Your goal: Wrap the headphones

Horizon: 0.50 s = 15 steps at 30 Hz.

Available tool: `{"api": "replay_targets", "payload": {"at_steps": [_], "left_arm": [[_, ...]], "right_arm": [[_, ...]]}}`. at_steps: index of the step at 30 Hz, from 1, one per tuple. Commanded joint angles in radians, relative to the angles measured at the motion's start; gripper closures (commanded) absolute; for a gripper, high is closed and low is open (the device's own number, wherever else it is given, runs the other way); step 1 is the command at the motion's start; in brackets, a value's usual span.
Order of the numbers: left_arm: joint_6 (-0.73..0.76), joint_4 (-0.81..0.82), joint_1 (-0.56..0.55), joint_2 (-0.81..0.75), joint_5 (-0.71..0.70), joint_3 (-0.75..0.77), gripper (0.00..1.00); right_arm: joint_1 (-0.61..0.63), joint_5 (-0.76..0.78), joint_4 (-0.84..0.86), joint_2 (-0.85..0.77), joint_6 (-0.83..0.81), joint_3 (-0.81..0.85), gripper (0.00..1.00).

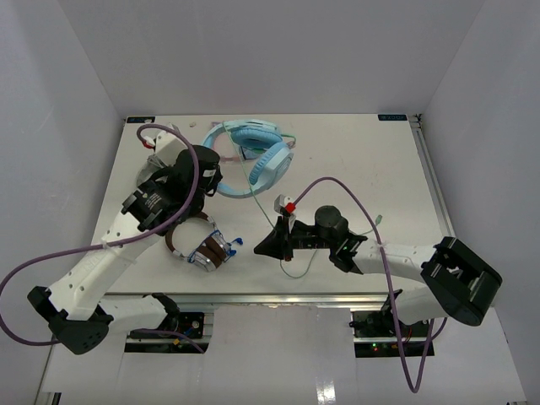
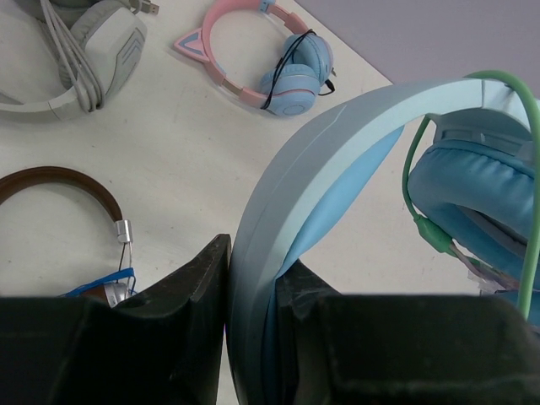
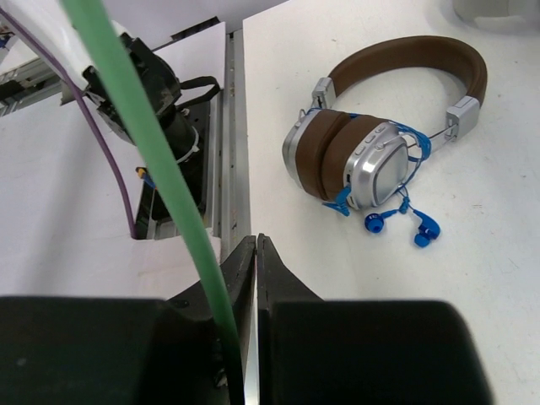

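Left side: grey headphones (image 2: pixel 84 51) and a pink cat-ear pair (image 2: pixel 270 63) lie towards the far left of the table (image 1: pixel 363 160), seen most clearly from the left wrist and well apart from the fingers there. Left gripper (image 2: pixel 256 257) is closed partway, its jaws clamped on the blue headband, one finger on each face of the band. Just near of that grip lies a brown pair (image 1: pixel 196 246) with blue earbuds (image 3: pixel 405 226) beside its cups, a strip of bare top between it and the near edge rail (image 3: pixel 236 126). Centre: the headphones (image 1: pixel 261 145) are held in the air above the far middle of the table, cups close to the back edge, headband arcing towards the left arm. Their green cable (image 3: pixel 139 135) runs from the cups down to the right gripper (image 3: pixel 255 245), which is pinched fully together on it; a slack loop lies on the table near the front edge. Right: bare white tabletop from cable to right-hand rail (image 1: pixel 432 181); walls enclose left, back and right.
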Motion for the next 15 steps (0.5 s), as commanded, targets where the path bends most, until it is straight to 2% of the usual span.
{"api": "replay_targets", "payload": {"at_steps": [1,11,15], "left_arm": [[-0.064,0.061,0.004,-0.085,0.022,0.042,1.0],[-0.062,0.104,0.004,-0.161,0.126,0.009,1.0],[0.024,0.182,0.004,-0.221,0.281,-0.07,1.0]], "right_arm": [[0.003,0.06,0.128,0.05,-0.032,-0.016,0.92],[0.001,0.264,0.2,0.074,-0.052,-0.084,0.92],[-0.007,0.385,0.221,0.054,-0.069,-0.113,0.92]]}}
